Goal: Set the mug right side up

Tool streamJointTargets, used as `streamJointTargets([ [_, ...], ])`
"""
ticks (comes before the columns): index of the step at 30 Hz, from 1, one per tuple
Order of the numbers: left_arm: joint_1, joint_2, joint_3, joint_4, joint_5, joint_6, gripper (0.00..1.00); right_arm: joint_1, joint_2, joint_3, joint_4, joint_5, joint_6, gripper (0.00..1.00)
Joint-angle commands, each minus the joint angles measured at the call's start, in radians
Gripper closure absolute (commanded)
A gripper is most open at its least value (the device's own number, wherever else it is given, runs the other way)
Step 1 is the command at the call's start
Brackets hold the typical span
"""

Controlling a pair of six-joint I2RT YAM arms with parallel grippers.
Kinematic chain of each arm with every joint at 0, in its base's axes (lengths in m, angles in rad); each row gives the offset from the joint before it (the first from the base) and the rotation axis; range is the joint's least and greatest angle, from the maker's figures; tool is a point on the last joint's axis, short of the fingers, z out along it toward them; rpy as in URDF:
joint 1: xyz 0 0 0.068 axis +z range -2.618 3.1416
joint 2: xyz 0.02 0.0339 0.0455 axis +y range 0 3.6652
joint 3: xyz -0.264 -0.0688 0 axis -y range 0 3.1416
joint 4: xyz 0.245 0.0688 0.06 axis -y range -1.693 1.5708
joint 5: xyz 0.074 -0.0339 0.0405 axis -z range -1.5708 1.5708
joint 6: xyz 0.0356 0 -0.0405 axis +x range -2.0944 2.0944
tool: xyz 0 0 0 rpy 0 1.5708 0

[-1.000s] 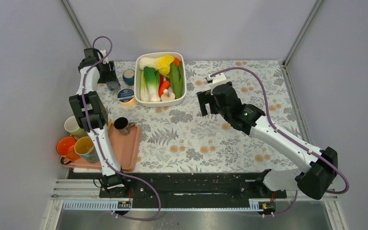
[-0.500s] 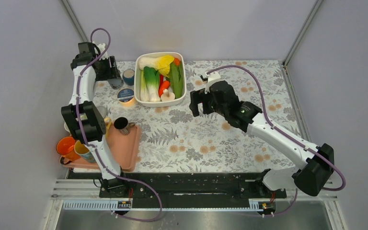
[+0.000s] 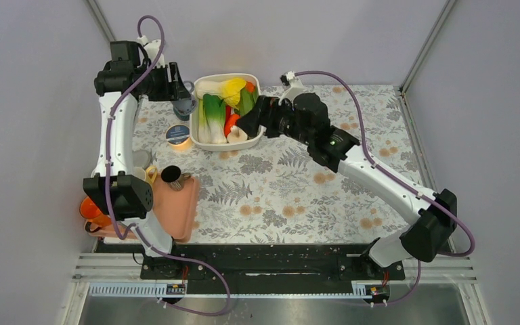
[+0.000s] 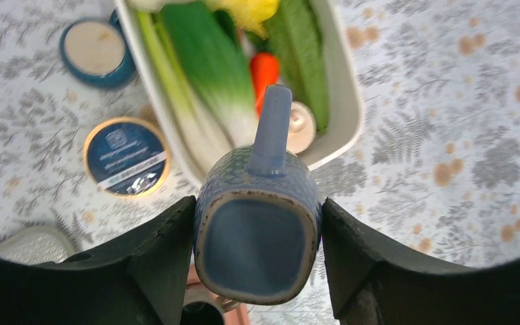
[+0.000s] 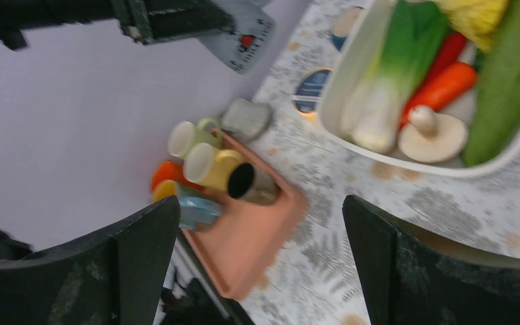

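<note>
Flowered cloth is covering the table [image 3: 277, 196], which is carrying a white dish [image 3: 217, 76] of vegetables and a pink tray [image 3: 179, 210]. The right gripper [image 5: 264, 237] is hanging spread wide over the dish. The left gripper [image 3: 181, 93] is pinching the blue mug [image 4: 256, 203] in the air beside the dish.

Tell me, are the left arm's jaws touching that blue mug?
Touching. The left wrist view shows both jaws pressed against opposite sides of the blue mug.

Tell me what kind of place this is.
Most likely a robot test cell staged as a kitchen table: a left arm and right arm bolted to a rail inside plain grey walls, a floral tablecloth, a white dish of vegetables, and a pink tray of mugs.
</note>
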Motion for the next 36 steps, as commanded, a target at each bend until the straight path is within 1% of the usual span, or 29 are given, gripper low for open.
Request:
streamJointTargets([
  [1,-0.023,-0.082,0.158,-0.023,0.125,-0.087,1.0,-0.005,0.071,0.066,0.337,-0.162,0.252,0.01],
  [5,-0.031,-0.177,0.07,0.074,0.202,-0.211,1.0,-0.005,0.121,0.052,0.518,-0.196,0.308,0.01],
  [8,-0.041,-0.22,0.031,0.152,0.288,-0.337,1.0,-0.001,0.144,0.036,0.635,-0.191,0.32,0.06],
  [10,-0.067,-0.237,0.023,0.171,0.32,-0.383,1.0,0.007,0.158,0.052,0.698,-0.196,0.316,0.09],
  [12,-0.093,-0.244,0.019,0.176,0.332,-0.406,1.0,0.019,0.173,0.073,0.711,-0.19,0.311,0.1],
  [14,-0.103,-0.254,0.0,0.199,0.349,-0.438,1.0,0.024,0.191,0.091,0.711,-0.193,0.322,0.14],
  [18,-0.13,-0.261,-0.018,0.245,0.39,-0.504,1.0,0.025,0.21,0.105,0.72,-0.217,0.326,0.23],
  [21,-0.142,-0.262,-0.013,0.265,0.405,-0.522,1.0,0.025,0.214,0.113,0.741,-0.231,0.309,0.31],
  [23,-0.152,-0.263,-0.029,0.272,0.419,-0.533,1.0,0.026,0.217,0.123,0.745,-0.235,0.298,0.38],
  [25,-0.162,-0.27,-0.065,0.306,0.447,-0.571,1.0,0.027,0.226,0.138,0.747,-0.244,0.288,0.47],
  [27,-0.176,-0.268,-0.087,0.325,0.457,-0.592,1.0,0.027,0.24,0.149,0.77,-0.262,0.289,0.59],
  [28,-0.182,-0.27,-0.097,0.33,0.461,-0.595,1.0,0.027,0.248,0.154,0.78,-0.27,0.291,0.63],
  [31,-0.192,-0.276,-0.143,0.365,0.49,-0.635,1.0,0.027,0.258,0.16,0.809,-0.275,0.276,0.66],
  [32,-0.194,-0.278,-0.157,0.383,0.498,-0.65,1.0,0.027,0.256,0.161,0.808,-0.27,0.267,0.7],
  [34,-0.195,-0.281,-0.179,0.389,0.503,-0.657,1.0,0.027,0.244,0.154,0.793,-0.244,0.235,0.85],
  [36,-0.195,-0.285,-0.201,0.383,0.504,-0.646,1.0,0.027,0.213,0.122,0.762,-0.181,0.182,1.0],
])
